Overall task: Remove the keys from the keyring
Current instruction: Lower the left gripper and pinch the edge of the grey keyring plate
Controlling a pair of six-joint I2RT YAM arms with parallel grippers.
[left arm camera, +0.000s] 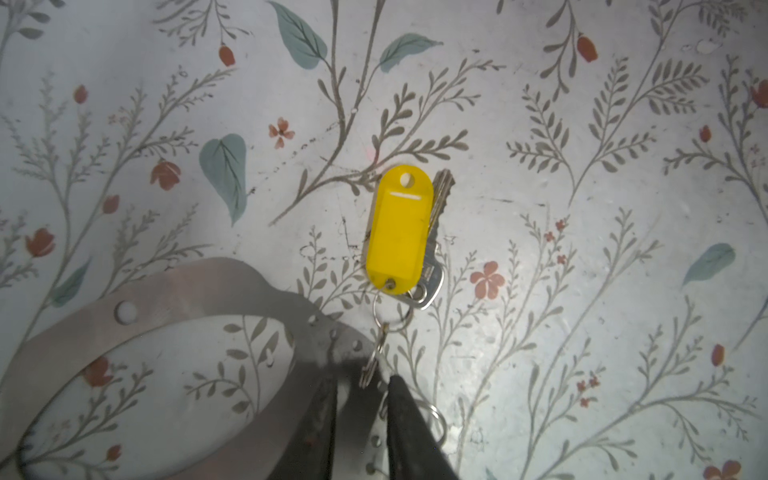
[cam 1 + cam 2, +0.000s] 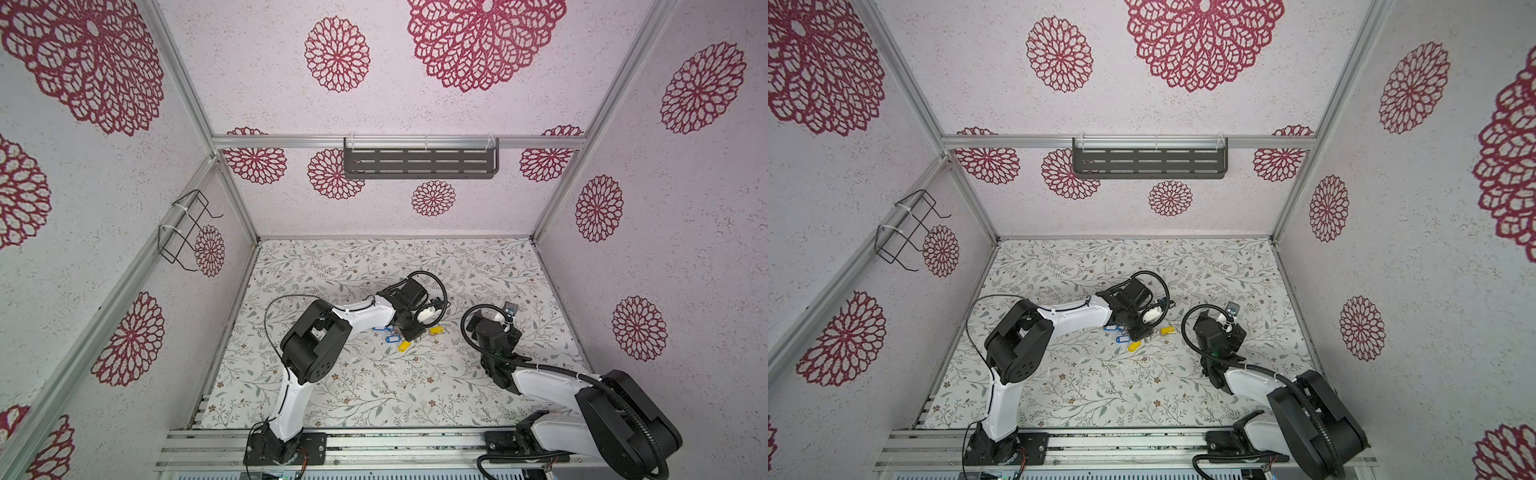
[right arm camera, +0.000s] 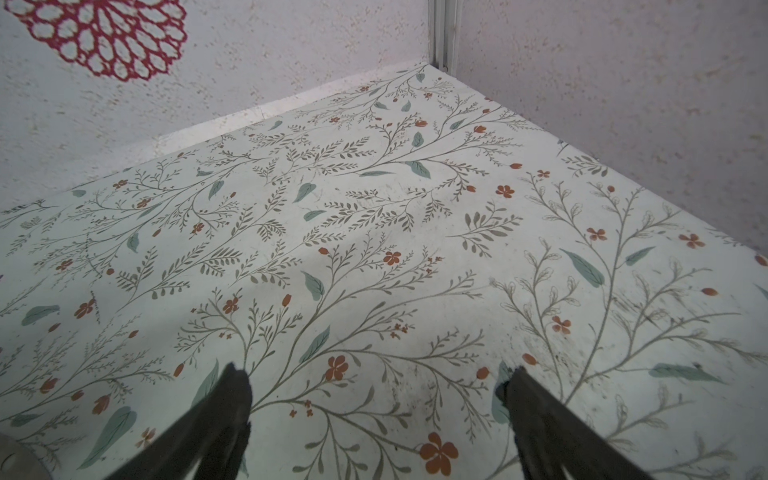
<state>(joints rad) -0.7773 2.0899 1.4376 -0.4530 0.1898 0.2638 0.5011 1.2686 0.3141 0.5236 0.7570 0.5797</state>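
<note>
Left wrist, keyring (image 1: 166,291): a flat grey band pierced with small holes, lying on the floral table (image 1: 582,249). The pattern shows through its big central hole.
Left wrist, left gripper (image 1: 361,386): the fingers (image 1: 322,419) are set close together, one on each side of the band where small split rings (image 1: 368,370) hang. They seem to pinch it, but I cannot tell whether the pads actually press.
Left wrist, yellow tag (image 1: 399,237): flat on the table just beyond the fingertips, lying over a metal key (image 1: 434,270). The split rings link it back toward the band.
Right wrist, right gripper (image 3: 376,376): fingers spread wide with nothing between them, above bare table and facing a back corner of the enclosure.
Top views, left gripper (image 2: 409,330): low near the table's middle, covering most of the keyring.
Top views, keys: blue tags (image 2: 390,340) and yellow tags (image 2: 404,346) fan out just beside that gripper in both top views.
Top views, right arm (image 2: 496,336): to the right of the cluster, apart from it.
</note>
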